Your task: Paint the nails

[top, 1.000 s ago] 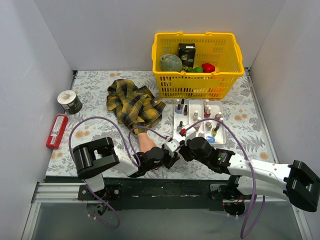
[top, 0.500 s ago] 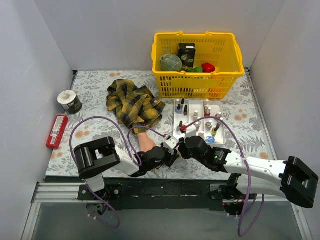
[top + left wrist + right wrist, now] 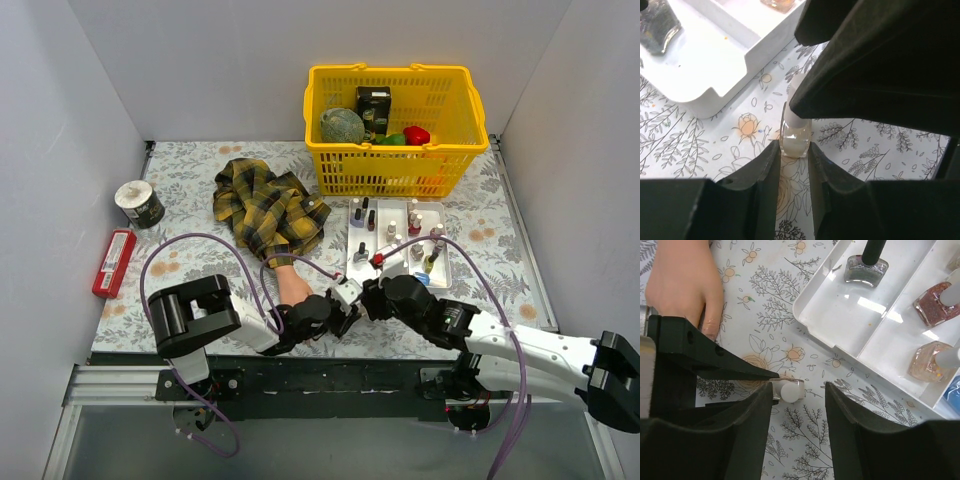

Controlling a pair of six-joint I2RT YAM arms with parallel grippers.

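The left jaws clamp a small pale polish bottle (image 3: 795,140) upright on the desk (image 3: 800,440); the right jaws stand apart around its white cap (image 3: 788,391). The nails (image 3: 711,328), on the flat-lying mannequin hand (image 3: 682,285), sit just beside the left jaws. Both arms reach low, wrists meeting near the white tray (image 3: 840,315)

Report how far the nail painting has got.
Done: a clear bottle sits clamped in the left claw, out of the tray. In hand: the right claw is open around its white cap, not yet gripping. Still to do: uncapping and brushing; the mannequin hand shows no polish I can make out.
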